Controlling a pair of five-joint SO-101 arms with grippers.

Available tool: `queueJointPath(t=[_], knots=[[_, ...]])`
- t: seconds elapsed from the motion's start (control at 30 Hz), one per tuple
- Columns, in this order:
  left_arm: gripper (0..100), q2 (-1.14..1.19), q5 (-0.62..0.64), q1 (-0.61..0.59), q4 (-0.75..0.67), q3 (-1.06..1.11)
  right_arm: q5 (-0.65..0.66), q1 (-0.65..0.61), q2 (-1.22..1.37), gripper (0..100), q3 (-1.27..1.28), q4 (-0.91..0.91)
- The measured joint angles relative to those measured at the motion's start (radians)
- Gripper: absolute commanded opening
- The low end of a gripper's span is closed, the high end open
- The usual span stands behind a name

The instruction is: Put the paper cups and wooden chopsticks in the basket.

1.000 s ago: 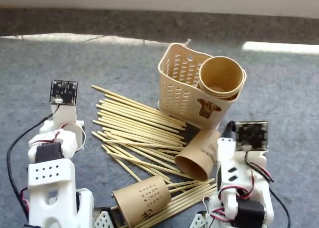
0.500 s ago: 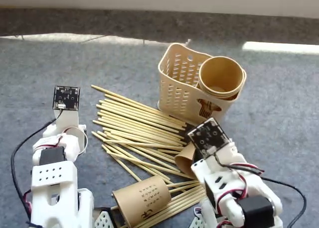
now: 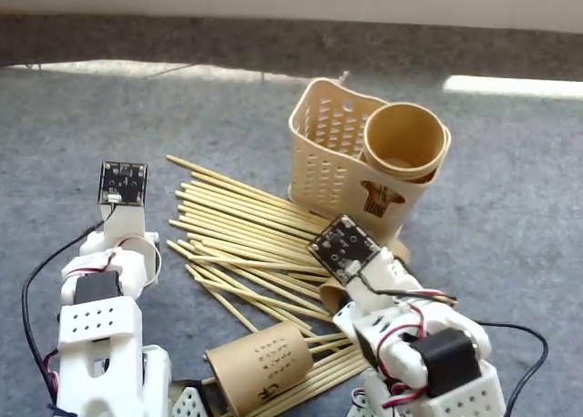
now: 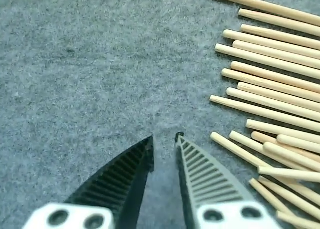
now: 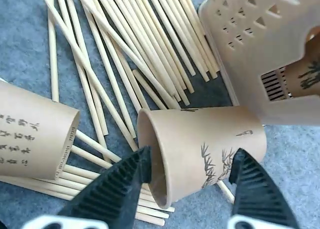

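A paper cup (image 5: 200, 149) lies on its side beside the basket (image 3: 332, 157), its mouth toward the chopsticks. My right gripper (image 5: 191, 154) is open and straddles this cup, one finger on each side, just above it. A second cup (image 3: 264, 367) lies on the chopsticks near the front. Nested cups (image 3: 404, 139) stand in the basket. Several wooden chopsticks (image 3: 241, 221) are spread on the grey mat. My left gripper (image 4: 164, 137) hovers over bare mat beside the chopstick ends (image 4: 270, 74), with a narrow gap between its fingers and nothing between them.
The grey felt mat (image 3: 510, 208) covers the table. The basket wall (image 5: 260, 39) stands close to the straddled cup. The second cup (image 5: 30, 134) lies on the other side of it. Open mat lies to the left of the chopsticks.
My right arm has swung left and back toward me, from beside the lying cup to over it. The left arm has shifted only slightly.
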Motion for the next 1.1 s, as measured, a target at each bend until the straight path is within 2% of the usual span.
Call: queueJointPath(t=[0.13, 0.3, 0.6, 0.87, 0.93, 1.1], knots=[[12, 0.000, 0.000, 0.000, 0.000, 0.000, 0.000, 0.002, 0.006, 25.6, 0.069, -0.037], [12, 0.000, 0.000, 0.000, 0.000, 0.000, 0.089, 0.005, 0.008, 25.6, 0.084, -0.041], [13, 0.000, 0.000, 0.000, 0.000, 0.000, 0.252, 0.230, 0.005, 25.6, 0.084, -0.048], [13, 0.000, 0.000, 0.000, 0.000, 0.000, 0.285, 0.338, 0.005, 25.3, 0.086, -0.051], [13, 0.000, 0.000, 0.000, 0.000, 0.000, 0.287, 0.364, 0.005, 21.2, 0.086, -0.063], [13, 0.000, 0.000, 0.000, 0.000, 0.000, 0.292, 0.442, 0.005, 2.2, 0.086, -0.109]])
